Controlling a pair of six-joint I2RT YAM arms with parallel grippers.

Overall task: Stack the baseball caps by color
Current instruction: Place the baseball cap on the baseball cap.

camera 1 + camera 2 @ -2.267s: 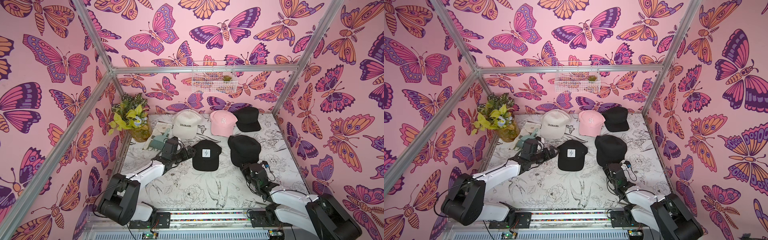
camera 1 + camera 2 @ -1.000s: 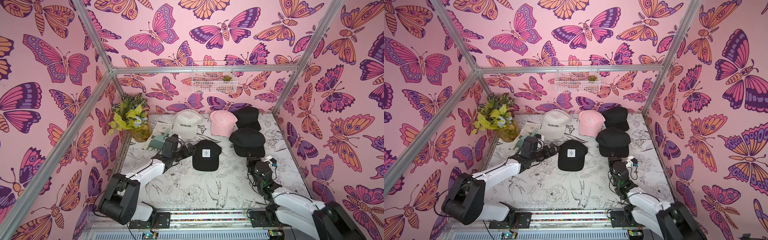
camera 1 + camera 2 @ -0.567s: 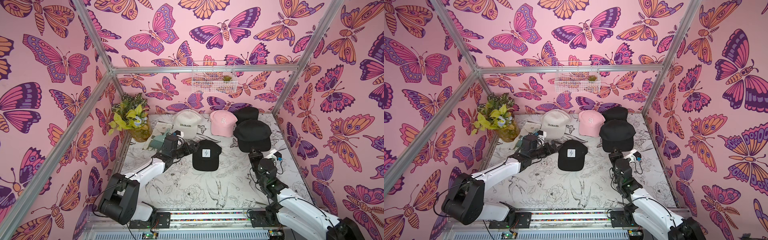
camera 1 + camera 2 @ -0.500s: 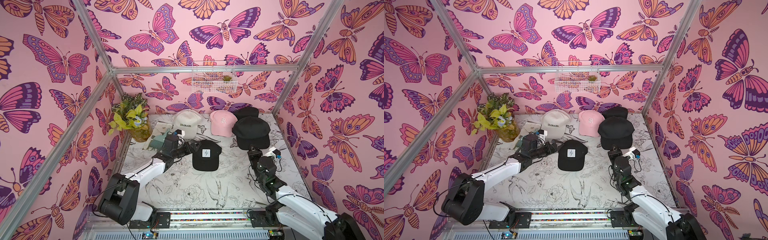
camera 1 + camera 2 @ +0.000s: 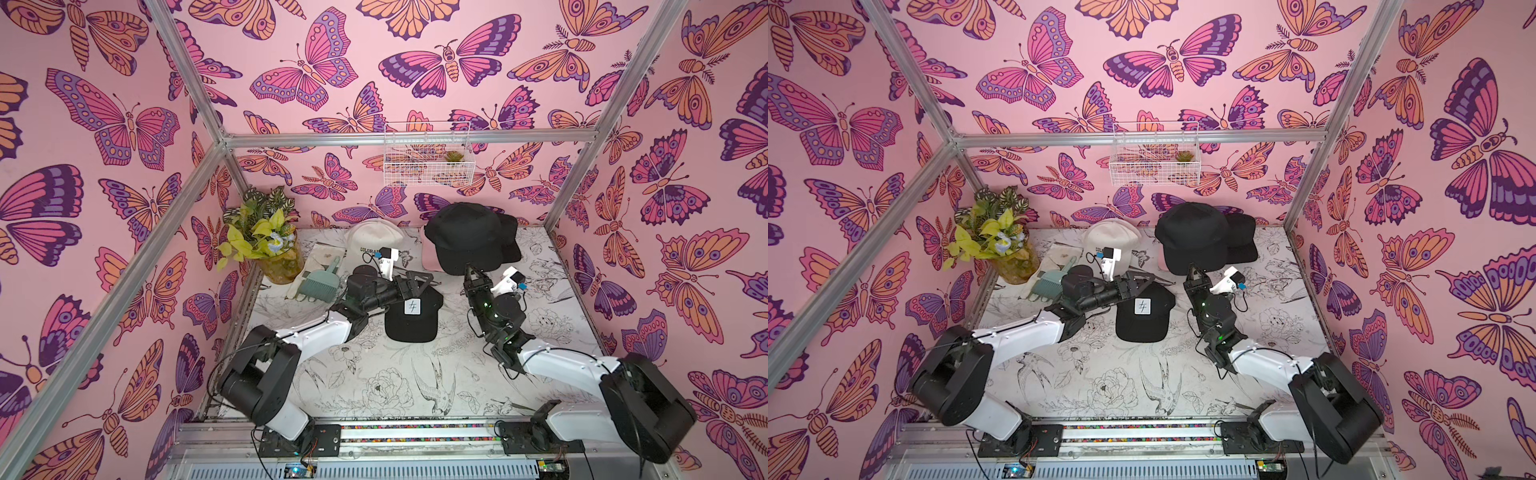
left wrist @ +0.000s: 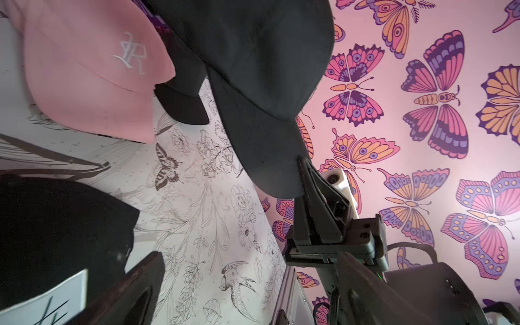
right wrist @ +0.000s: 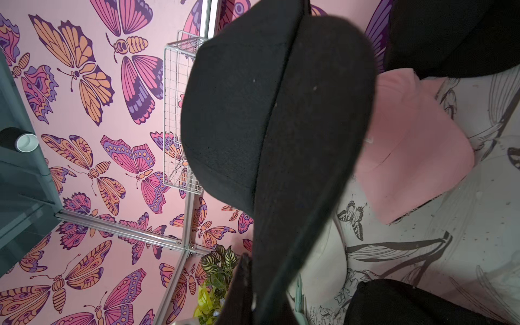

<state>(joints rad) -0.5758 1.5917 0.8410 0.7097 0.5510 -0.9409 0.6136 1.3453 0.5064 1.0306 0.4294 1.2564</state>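
Above the pink embroidered cloth cap (image 6: 92, 84), right fingers (image 5: 473, 279) pinch a black cloth cap (image 5: 465, 237) by its brim; a slip mixes colours; left fingers (image 6: 126, 289) gape, empty.

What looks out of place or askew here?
Nothing is spilled or damaged. The lifted black cap, pinched by its brim in the right gripper, hangs tilted in the air and hides most of the pink cap in both top views.

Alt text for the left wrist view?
The right hand pinches the brim of a plain black cap, held clear of the floral table. Beyond lie a pink cap with a white logo and a second black cap; a patched black cap sits nearest the camera.
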